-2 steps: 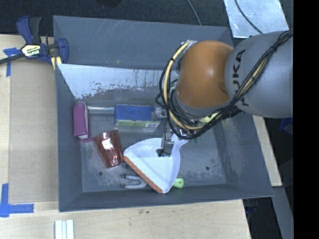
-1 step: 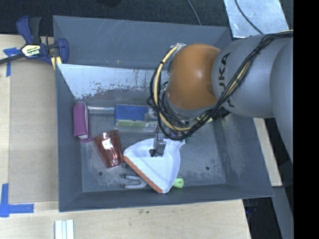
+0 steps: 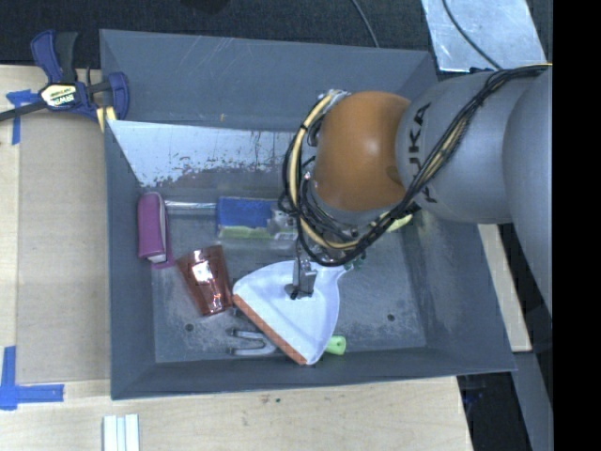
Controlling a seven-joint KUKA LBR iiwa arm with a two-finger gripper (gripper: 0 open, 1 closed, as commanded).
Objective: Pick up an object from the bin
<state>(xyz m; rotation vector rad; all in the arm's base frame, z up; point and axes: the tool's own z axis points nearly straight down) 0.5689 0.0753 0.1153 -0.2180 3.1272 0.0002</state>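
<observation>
- White wedge (image 3: 282,319), a flat triangular piece with a brown edge along one side, lies straight under the gripper (image 3: 300,287), whose tip comes down onto its upper face near the middle.
- How wide the gripper stands cannot be told, since the orange wrist cover (image 3: 362,153) and its cables hide most of it. Nothing can be seen held in it.
- I judge the step in hand to be the descent onto the wedge, with the grasp not yet made.
- Below the gripper and a little toward the arm, a small green piece (image 3: 335,346) sits just beside the wedge's rounded corner.
- Below it on the side away from the arm, a grey wire clip (image 3: 249,344) lies against the wedge's brown edge.
- Farther out on that same side, a see-through brown plastic cup lies close to the wedge's tip.
- Above the gripper and away from the arm, a blue block (image 3: 242,214) and a clear tube (image 3: 188,205) rest by the back wall of the bin (image 3: 263,54).
- Farthest off, a mauve case (image 3: 151,225) stands well apart.
- The next move likely calls for a firm close on the wedge, probably at an edge since it is flat, and then a straight lift clear of the clip and cup.
</observation>
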